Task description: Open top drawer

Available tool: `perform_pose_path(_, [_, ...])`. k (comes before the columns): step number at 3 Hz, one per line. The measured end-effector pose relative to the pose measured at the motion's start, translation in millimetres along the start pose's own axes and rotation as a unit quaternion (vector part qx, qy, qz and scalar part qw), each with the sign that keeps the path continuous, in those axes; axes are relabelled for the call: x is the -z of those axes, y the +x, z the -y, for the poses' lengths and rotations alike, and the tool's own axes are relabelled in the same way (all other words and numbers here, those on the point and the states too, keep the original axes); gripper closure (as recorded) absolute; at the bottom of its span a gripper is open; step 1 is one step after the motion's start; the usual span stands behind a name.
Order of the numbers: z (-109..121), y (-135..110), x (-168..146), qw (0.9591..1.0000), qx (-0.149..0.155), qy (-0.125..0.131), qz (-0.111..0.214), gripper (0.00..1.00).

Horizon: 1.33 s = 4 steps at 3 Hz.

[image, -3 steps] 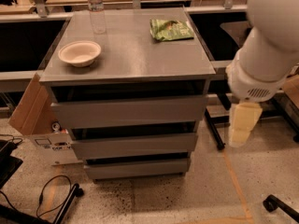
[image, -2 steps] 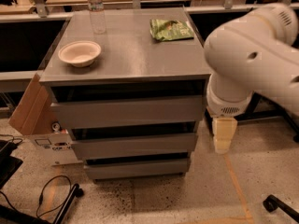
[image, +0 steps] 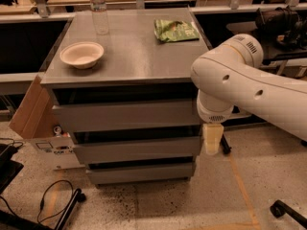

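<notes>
A grey table (image: 134, 61) with three stacked drawers is standing on a speckled floor, seen from above and in front.

At far left, a brown cardboard box (image: 29, 111) is leaning against the table's side. Its inside is partly showing. Below it a white carton (image: 53, 147) is sitting on the floor, partly hidden. A dark cable (image: 53, 200) is looping across the floor in front.

On the table's left part, a pale bowl (image: 82, 54) is sitting upright and looking empty. Behind it a clear water bottle (image: 99, 8) is standing, its cap cut off by the top edge. Towards the right rear, a green snack bag (image: 175, 29) is lying flat.

The top drawer (image: 124, 115) is sitting directly under the table top, with a dark gap above its plain grey front. None of its tray is showing. The middle drawer (image: 136, 150) and bottom drawer (image: 139, 172) are lying below it.

At right, the white robot arm (image: 240, 85) is reaching in from the right edge, where it is cut off. Its gripper (image: 212, 140) is pointing down just beside the right end of the middle drawer. It is released, but whether it is touching the drawer cannot be told.

Compared with a moment ago, the arm has swung left and the gripper is now hanging closer to the drawers.
</notes>
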<state>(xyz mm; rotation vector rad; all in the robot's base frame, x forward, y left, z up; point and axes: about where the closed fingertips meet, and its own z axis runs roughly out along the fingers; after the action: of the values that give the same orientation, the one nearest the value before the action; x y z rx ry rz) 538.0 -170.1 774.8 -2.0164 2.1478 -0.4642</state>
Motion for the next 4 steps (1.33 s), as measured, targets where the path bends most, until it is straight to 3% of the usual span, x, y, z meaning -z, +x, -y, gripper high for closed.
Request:
perform_pose_path(2, [22.8, -33.8, -39.1, 0.9991, -0.013, 0.002, 0.039, 0.00])
perform_pose_path(4, [42.6, -45.8, -75.9, 0.9987, -0.016, 0.000, 0.049, 0.00])
